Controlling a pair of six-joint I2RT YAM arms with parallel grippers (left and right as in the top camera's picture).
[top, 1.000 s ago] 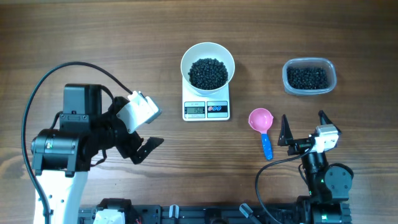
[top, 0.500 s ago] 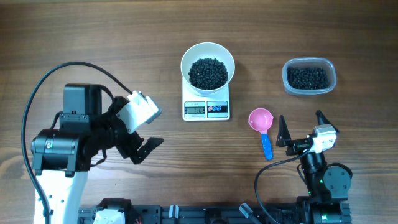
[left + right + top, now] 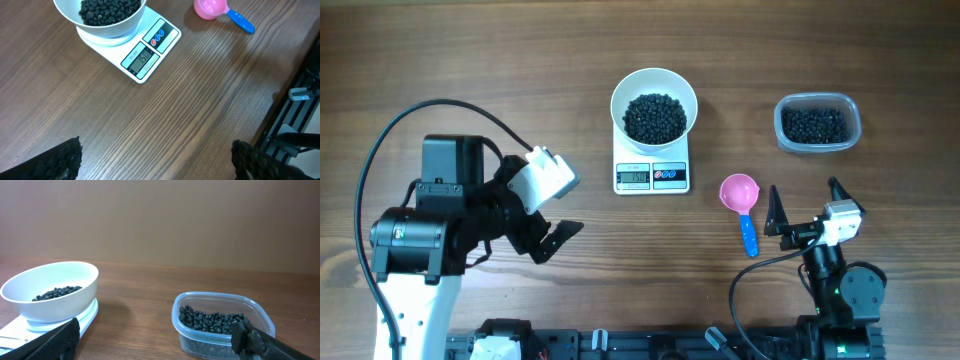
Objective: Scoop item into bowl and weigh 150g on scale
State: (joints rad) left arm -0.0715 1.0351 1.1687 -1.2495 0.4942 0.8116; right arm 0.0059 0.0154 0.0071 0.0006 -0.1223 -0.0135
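The white bowl sits on the scale at the table's middle back and holds a pile of black beads. The scale's display shows digits, seemingly 150. My left gripper hovers open to the left of the scale with nothing between its fingers. In the left wrist view the gripper has bare wood between its tips, with the bowl and scale ahead. My right gripper stands open and empty near the front right. In its own view the gripper faces the space between the bowl and a tub of beads.
A clear plastic tub with more black beads stands at the back right, and shows as the tub in the right wrist view. A pink scoop with a blue handle lies on the wood between the scale and my right gripper.
My right gripper hardly moved. The left arm, bowl, scale and scoop stayed where they were.
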